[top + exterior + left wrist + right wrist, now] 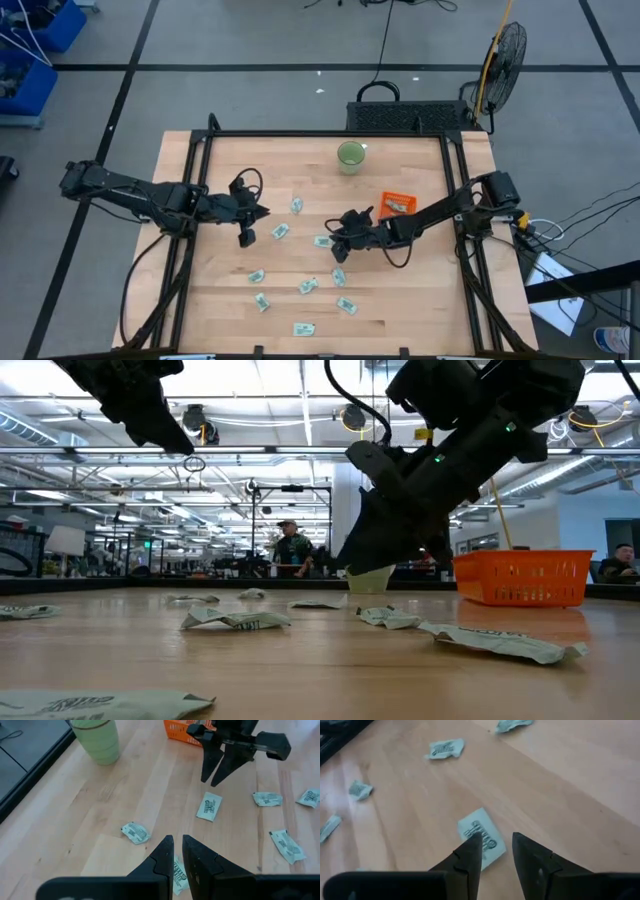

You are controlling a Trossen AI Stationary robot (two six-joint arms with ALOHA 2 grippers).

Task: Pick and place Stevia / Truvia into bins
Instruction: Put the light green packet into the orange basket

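low view: crumpled paper sachets (236,619)

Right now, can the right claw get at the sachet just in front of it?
Probably yes: the right claw hovers open right over that sachet, which lies flat on bare table, nothing between them.

Dark printing shows on the pale green sachets (481,839) scattered over the wooden table (420,300), clearest on the one lying under the right gripper (496,851), but the lettering is too blurred to make out any word. No other label, number or sign can be read anywhere.
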